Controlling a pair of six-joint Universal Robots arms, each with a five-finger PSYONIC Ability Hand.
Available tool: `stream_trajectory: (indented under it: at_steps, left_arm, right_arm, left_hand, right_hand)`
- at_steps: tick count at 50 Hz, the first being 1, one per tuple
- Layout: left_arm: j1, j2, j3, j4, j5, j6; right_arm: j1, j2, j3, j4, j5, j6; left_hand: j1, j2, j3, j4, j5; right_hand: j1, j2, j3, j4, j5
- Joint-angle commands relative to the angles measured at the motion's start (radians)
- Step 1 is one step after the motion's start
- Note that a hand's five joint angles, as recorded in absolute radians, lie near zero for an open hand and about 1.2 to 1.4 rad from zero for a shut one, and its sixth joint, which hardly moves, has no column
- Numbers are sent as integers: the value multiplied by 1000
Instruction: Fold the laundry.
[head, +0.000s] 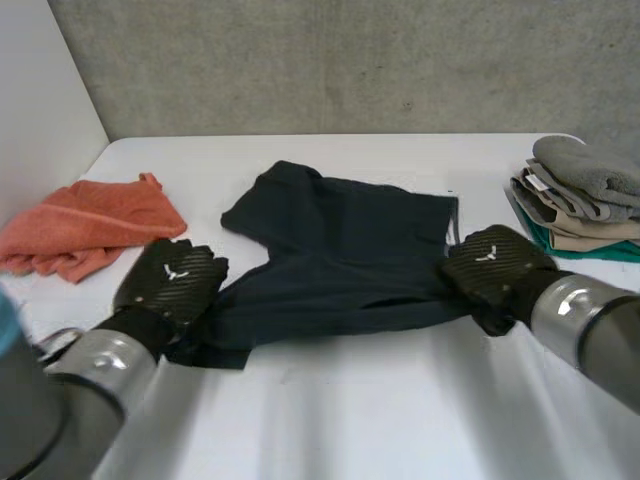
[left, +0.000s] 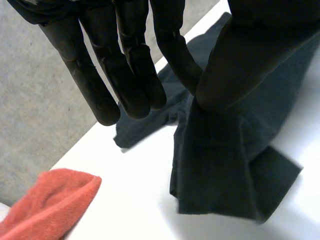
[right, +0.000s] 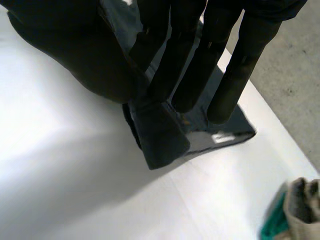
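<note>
On the white table (head: 330, 400) a dark garment (head: 340, 260) lies rumpled at centre, with an orange towel (head: 95, 222) at its 9 o'clock and a folded stack (head: 585, 200) at 3. It looks light and limp, best taken by its corners. The left hand (head: 170, 280) pinches its 8 o'clock corner, thumb against finger; the right hand (head: 495, 262) pinches the 4 o'clock edge likewise.

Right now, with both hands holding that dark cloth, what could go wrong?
1. The left hand and right hand each pinch only a small bit of the dark garment at its ends, so it might slip free when lifted.
2. The garment lies wrinkled and bunched, so a fold could come out crooked.
3. The stack of folded cloths sits close beside the right hand; a wide swing may knock it.
</note>
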Motion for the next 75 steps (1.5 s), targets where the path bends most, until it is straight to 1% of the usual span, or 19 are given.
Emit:
stream_trajectory:
  at_steps: [1,4,8,15,22,25,30,38,40,41,43,45,46,53,58,66,71,72,75]
  left_arm:
    - [-9,235,26,-536,145,8]
    - [-9,243,20,-575,182,17]
    - [-3,171,15,-468,195,43]
    - [-3,-107,166,-130,157,54]
    - [-32,-433,556,144,87,55]
    - [-66,-588,771,168,86,57]
    - [-84,-817,1089,166,94,61]
    - [-103,-1157,1522,177,108,81]
    - [-104,-1217,1592,178,113,81]
    - [-109,-1225,1598,178,111,77]
    - [-113,-1227,1588,178,107,74]
    - [-127,-1222,1556,183,103,75]
    - [-132,-1219,1548,186,103,75]
    - [-158,-1048,1347,184,67,64]
    - [-155,-867,1122,186,47,-1]
    - [-156,-639,827,171,53,-212]
    - [-158,-560,701,168,59,-270]
    - [-156,-555,691,169,60,-272]
    - [-153,-547,666,169,59,-273]
  right_arm:
    - [-51,-158,0,349,-9,-268]
    - [-72,-160,6,383,-18,-307]
    - [-86,-114,19,366,-35,-305]
    - [-77,131,-101,215,-15,-168]
    - [-72,268,-263,61,90,-43]
    - [-72,317,-328,-33,143,-26]
    - [-71,418,-431,-180,163,-28]
    - [-71,679,-667,-366,207,-32]
    - [-63,756,-747,-379,247,-37]
    - [-60,779,-773,-379,265,-35]
    - [-45,817,-834,-375,320,-29]
    - [-32,811,-848,-379,339,-23]
    - [-29,792,-840,-375,345,-16]
    - [-35,582,-624,-318,347,81]
    - [-45,399,-390,-187,289,242]
    - [-121,368,-126,-171,83,464]
    - [-120,382,-75,-283,64,474]
    - [-118,386,-75,-303,67,471]
    - [-124,440,-84,-352,78,457]
  left_hand:
    - [234,203,209,200,240]
    - [234,203,209,200,240]
    - [234,203,209,200,240]
    - [234,203,209,200,240]
    - [234,203,209,200,240]
    - [234,203,209,200,240]
    - [234,203,209,200,240]
    - [234,203,209,200,240]
    - [234,203,209,200,240]
    - [194,163,168,160,199]
    - [-855,-886,-880,-888,-849]
    - [-846,-877,-871,-879,-840]
    - [-985,-1017,-1011,-1019,-980]
    - [-988,-1019,-1013,-1021,-982]
    - [-988,-1019,-1013,-1021,-982]
    - [-988,-1019,-1013,-1021,-982]
    - [-988,-1019,-1013,-1021,-982]
    - [-988,-1019,-1013,-1021,-982]
    - [-988,-1019,-1013,-1021,-982]
  right_hand:
    - [283,200,205,199,214]
    - [283,200,205,199,214]
    - [283,200,205,199,214]
    - [283,200,205,199,214]
    - [283,200,205,199,214]
    - [283,200,205,199,214]
    - [283,200,205,199,214]
    - [283,200,205,199,214]
    - [-440,-523,-518,-524,-509]
    - [-871,-955,-949,-956,-940]
    - [-938,-1022,-1016,-1023,-1008]
    - [-938,-1022,-1016,-1023,-1008]
    - [-938,-1022,-1016,-1023,-1008]
    - [-938,-1022,-1016,-1023,-1008]
    - [-938,-1022,-1016,-1023,-1008]
    - [-938,-1022,-1016,-1023,-1008]
    - [-938,-1022,-1016,-1023,-1008]
    - [-914,-998,-992,-999,-983]
    - [-446,-529,-524,-530,-515]
